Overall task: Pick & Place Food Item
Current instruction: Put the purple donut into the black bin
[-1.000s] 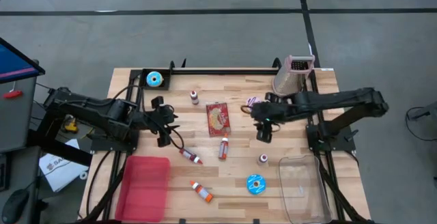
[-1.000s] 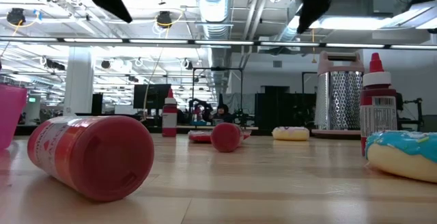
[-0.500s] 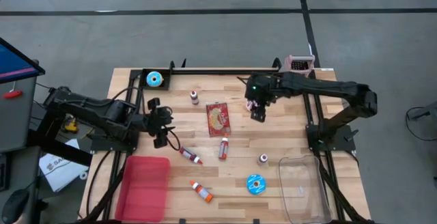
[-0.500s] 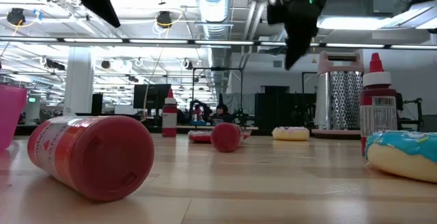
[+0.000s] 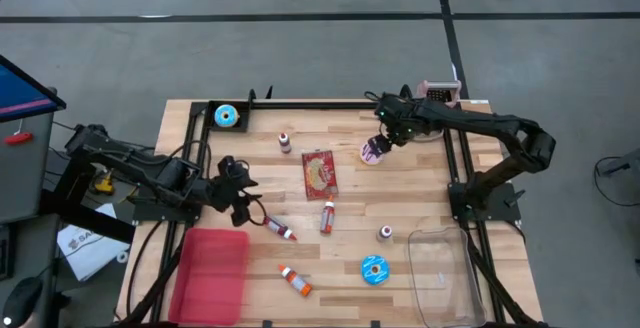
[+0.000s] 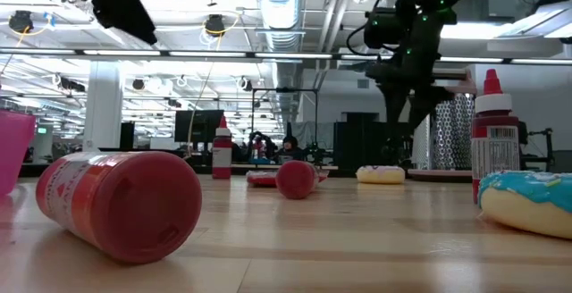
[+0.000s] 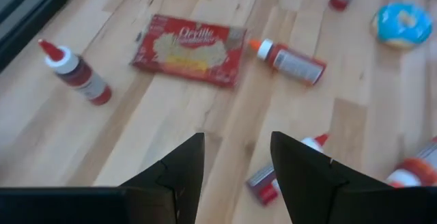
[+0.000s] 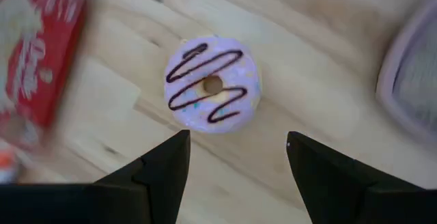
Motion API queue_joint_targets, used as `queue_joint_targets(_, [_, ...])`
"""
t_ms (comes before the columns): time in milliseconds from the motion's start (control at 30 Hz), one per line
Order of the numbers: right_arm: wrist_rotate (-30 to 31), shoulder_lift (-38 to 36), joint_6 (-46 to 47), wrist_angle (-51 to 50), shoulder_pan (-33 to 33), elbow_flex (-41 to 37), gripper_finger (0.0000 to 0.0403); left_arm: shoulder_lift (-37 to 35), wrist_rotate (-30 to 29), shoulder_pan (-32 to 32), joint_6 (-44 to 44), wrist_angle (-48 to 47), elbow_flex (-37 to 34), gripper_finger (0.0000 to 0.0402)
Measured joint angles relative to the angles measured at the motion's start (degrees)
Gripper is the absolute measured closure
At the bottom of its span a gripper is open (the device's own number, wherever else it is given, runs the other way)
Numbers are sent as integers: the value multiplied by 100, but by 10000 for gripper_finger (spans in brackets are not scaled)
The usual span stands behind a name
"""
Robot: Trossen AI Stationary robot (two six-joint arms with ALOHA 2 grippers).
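Note:
A pink-frosted donut with dark zigzag icing lies flat on the wooden table at the far right. My right gripper hangs just above it, pointing down, open and touching nothing; in the low view it stands over the donut. My left gripper hovers open over the table's left side, and a lying sauce bottle shows beyond its fingers. A red popcorn packet lies in the middle.
Blue donuts lie at the far left and near right. Several small sauce bottles are scattered about. A red tray sits near left, a clear container near right, and a grater at the far right corner.
My right gripper has swung from the table's middle toward the far edge, rolled about its axis and come down over the pink donut. My left gripper has drifted a little toward the near edge and lower, and has turned somewhat.

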Motion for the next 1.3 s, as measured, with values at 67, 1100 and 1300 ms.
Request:
queue_joint_targets(67, [3, 41, 581, -2, 5, -2, 167, 0, -21, -1, 2, 170, -4, 238])
queue_joint_targets(1100, [112, 897, 2961, 855, 335, -388, 167, 0, -369, 6, 282, 675, -13, 238])
queue_joint_targets(1300, [200, 976, 2936, 892, 370, -374, 168, 0, -368, 5, 165, 712, -13, 238])
